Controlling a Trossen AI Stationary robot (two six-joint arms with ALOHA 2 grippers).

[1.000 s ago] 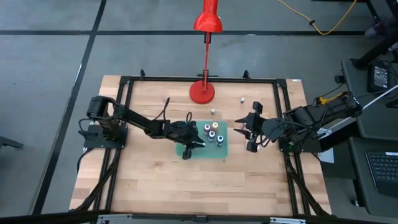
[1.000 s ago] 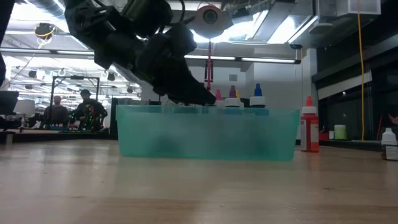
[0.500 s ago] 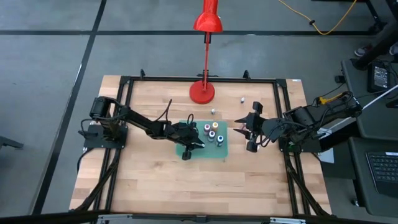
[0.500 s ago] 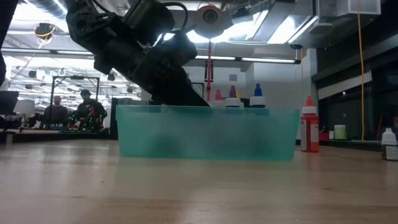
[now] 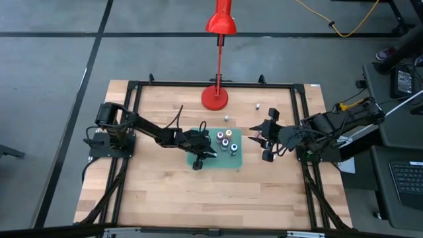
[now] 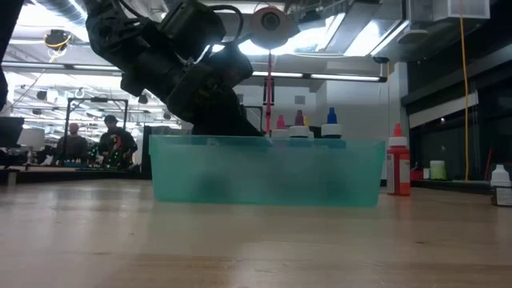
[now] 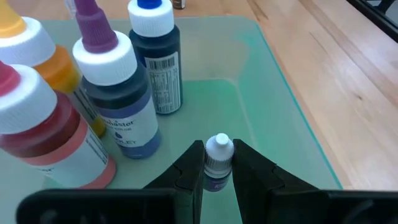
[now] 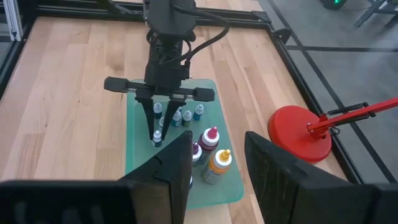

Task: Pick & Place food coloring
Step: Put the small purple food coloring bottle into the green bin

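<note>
The left gripper [image 7: 217,177] is clamped on a small bottle [image 7: 218,163] with a white cap, its two fingers [image 7: 189,174] pressed against the cap's sides, and it holds the bottle upright inside the green tray [image 7: 273,99], low over the floor; whether the base touches cannot be told. Beside the fingertips stand four bigger bottles: a dark blue one with a purple tip [image 7: 115,93] closest, a red one [image 7: 43,134] next to it, an orange one [image 7: 46,59] behind, and a blue-capped one [image 7: 155,56] past them. Seen from the other arm, a few more tiny bottles [image 8: 186,116] stand in the tray close by the gripper. A bottle this little is probably very light, hard plastic with smooth sides, so it should neither squash nor weigh on the grip, but it could twist or slip between the pads and would tip easily once let go. The hold is on the cap, with the body hanging below the fingertips. Beyond the tray, the right gripper [image 5: 266,140] waits with its fingers apart and nothing between them, off to the far side of the tray. Farther still are two stray bottles [image 5: 256,105] on the table [image 5: 165,192] and the red lamp [image 5: 215,98].
</note>
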